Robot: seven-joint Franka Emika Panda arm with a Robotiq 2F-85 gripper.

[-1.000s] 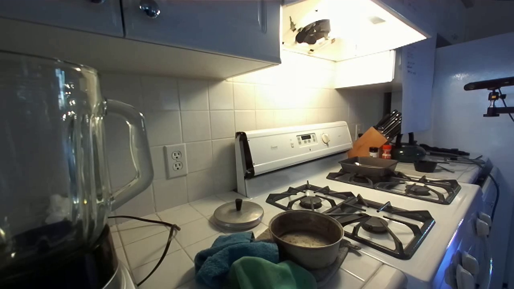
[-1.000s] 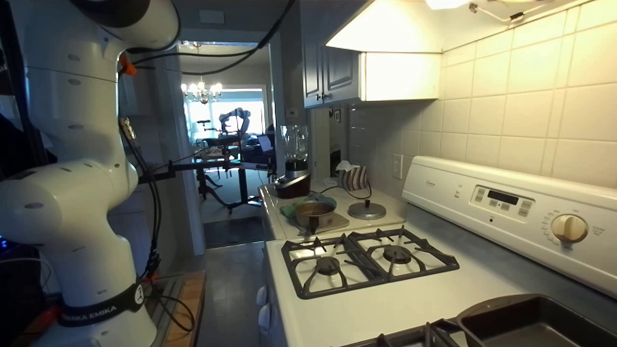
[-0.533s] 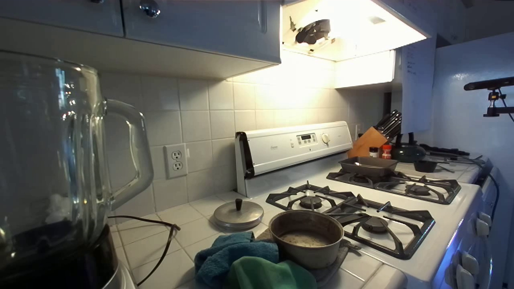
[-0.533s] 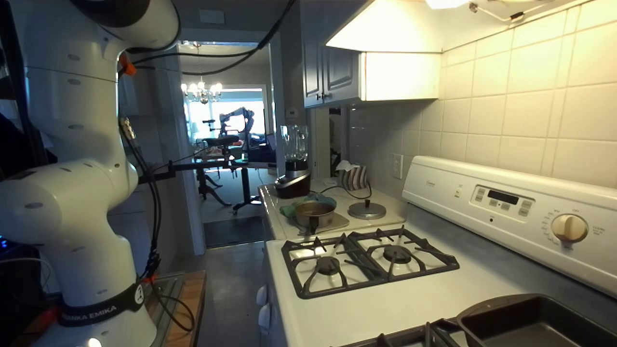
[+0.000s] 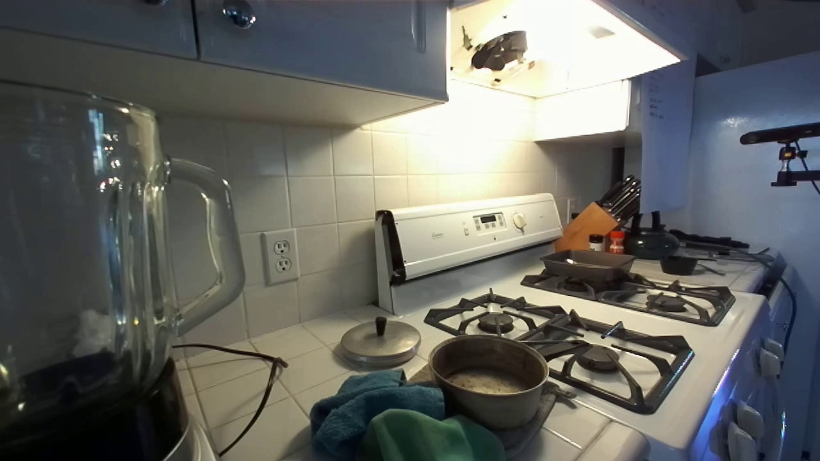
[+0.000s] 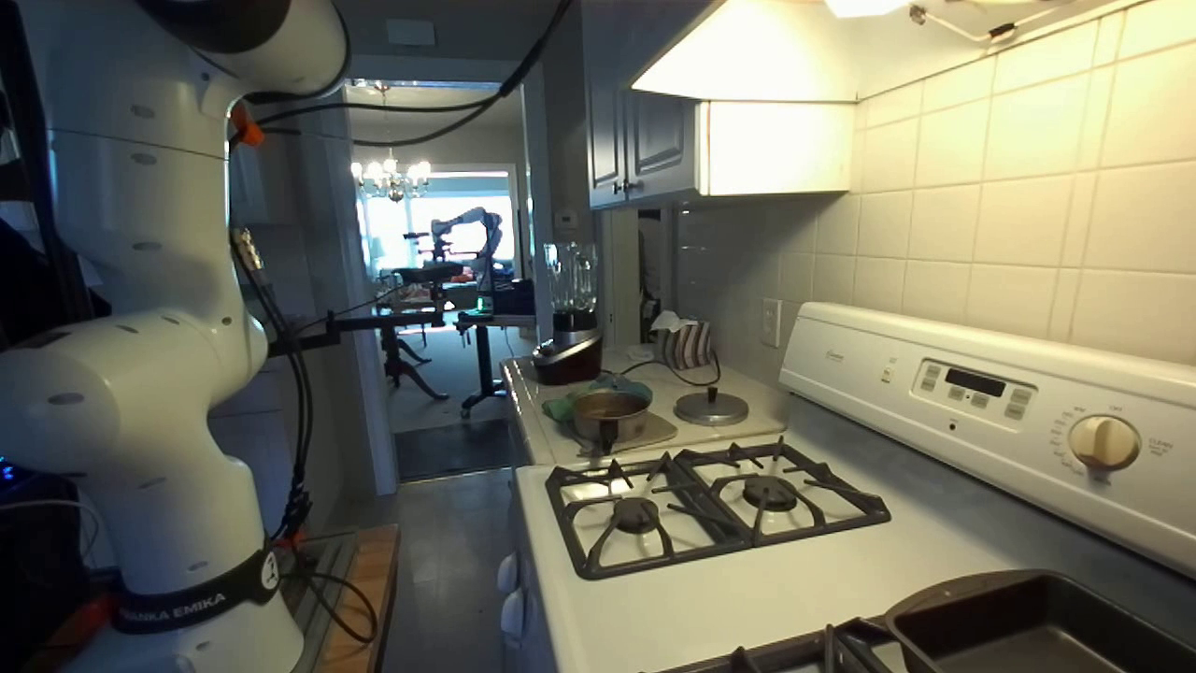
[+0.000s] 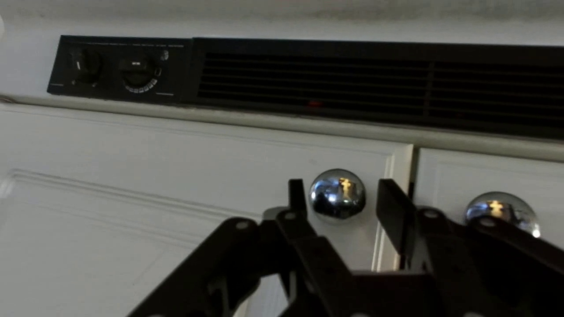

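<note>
In the wrist view a round chrome knob (image 7: 337,193) on a white cabinet door (image 7: 167,154) sits between the fingertips of my gripper (image 7: 341,191). The jaws stand apart, and a gap shows on each side of the knob, wider at the right-hand pad (image 7: 392,215). A second chrome knob (image 7: 502,211) on the neighbouring door (image 7: 484,171) is partly covered by the gripper's right linkage. White arm links (image 6: 149,327) rise at the side of an exterior view, whose frame leaves the gripper out.
A dark vent grille (image 7: 374,83) and control panel (image 7: 119,70) cross the wrist view's upper part. The lit hood (image 6: 747,56) overhangs the stove (image 6: 747,589). A saucepan (image 5: 500,400), lid (image 5: 381,346), towels (image 5: 384,403), blender (image 5: 211,256) and baking pan (image 5: 596,269) stand around.
My arm's visible links have not moved. Beyond the doorway, a distant dark arm on a wheeled stand has shifted to the right.
</note>
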